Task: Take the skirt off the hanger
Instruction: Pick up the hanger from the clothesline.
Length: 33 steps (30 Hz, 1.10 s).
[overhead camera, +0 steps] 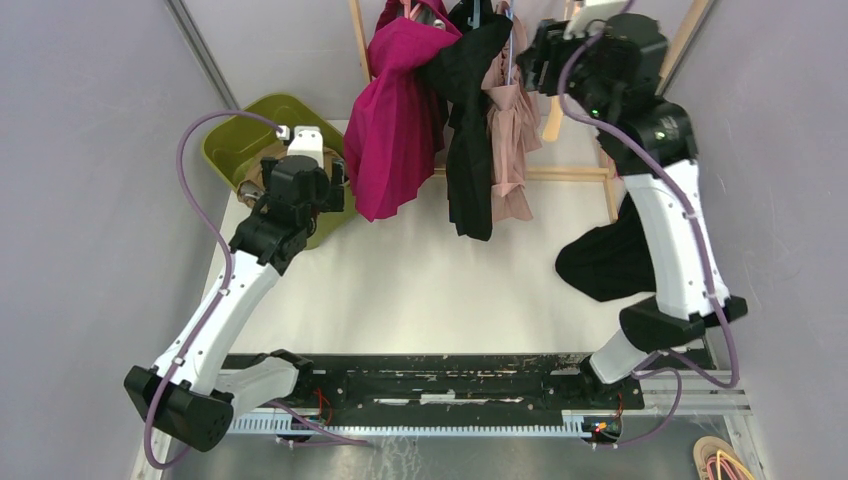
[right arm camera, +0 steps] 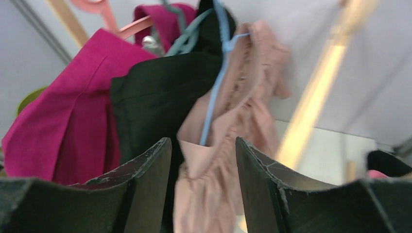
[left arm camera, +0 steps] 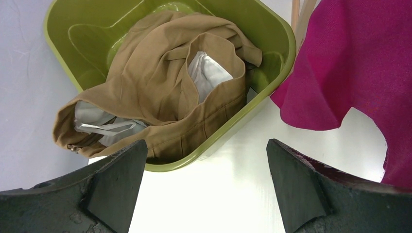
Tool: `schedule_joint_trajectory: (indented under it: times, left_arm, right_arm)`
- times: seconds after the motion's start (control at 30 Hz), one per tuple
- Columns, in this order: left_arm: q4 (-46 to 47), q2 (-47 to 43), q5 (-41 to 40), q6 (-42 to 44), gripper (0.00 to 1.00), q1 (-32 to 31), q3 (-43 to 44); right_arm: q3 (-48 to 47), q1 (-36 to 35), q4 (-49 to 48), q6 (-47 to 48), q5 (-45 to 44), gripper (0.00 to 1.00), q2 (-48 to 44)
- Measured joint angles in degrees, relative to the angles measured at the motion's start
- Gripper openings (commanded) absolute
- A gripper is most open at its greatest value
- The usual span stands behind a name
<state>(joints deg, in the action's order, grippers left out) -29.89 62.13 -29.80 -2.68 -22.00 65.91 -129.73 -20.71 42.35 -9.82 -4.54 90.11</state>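
Observation:
Three garments hang on the rack: a magenta skirt (overhead camera: 395, 130) (right arm camera: 63, 126), a black one (overhead camera: 470, 130) (right arm camera: 150, 97) and a pale pink skirt (overhead camera: 510, 150) (right arm camera: 228, 121) on a light-blue hanger (right arm camera: 214, 97). My right gripper (overhead camera: 527, 60) (right arm camera: 203, 141) is raised at the rack, its jaws partly open and empty, still to the right of the pink skirt. My left gripper (overhead camera: 335, 175) (left arm camera: 206, 142) hangs wide open and empty over the table, between the green bin and the magenta skirt's hem (left arm camera: 354, 58).
A green bin (overhead camera: 240, 125) (left arm camera: 272, 29) at the back left holds a tan garment (left arm camera: 165, 73) that spills over its rim. The wooden rack frame (overhead camera: 570, 172) (right arm camera: 311, 107) stands at the back. A black cloth (overhead camera: 605, 260) lies behind my right arm.

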Motion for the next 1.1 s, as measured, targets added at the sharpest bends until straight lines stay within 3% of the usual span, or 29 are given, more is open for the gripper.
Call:
schedule_joint_trajectory:
  times: [0.2,0.6,1.1]
  left_arm:
    - [0.00,0.57,0.22,-0.02,0.99,0.00,0.02]
    - [-0.26,-0.70,-0.61,-0.02,0.99,0.00,0.02]
    - [-0.48,-1.51,-4.50,1.14,0.99,0.00,0.02]
  right_arm:
    - [-2.82,-4.96,-0.76,-0.28,-0.20,0.57,8.35]
    - [-4.13,-4.87,-6.01,0.22,-13.31,0.55,12.98]
    - [-7.34,-4.24,-8.81,-0.70,-16.83,0.52,20.50]
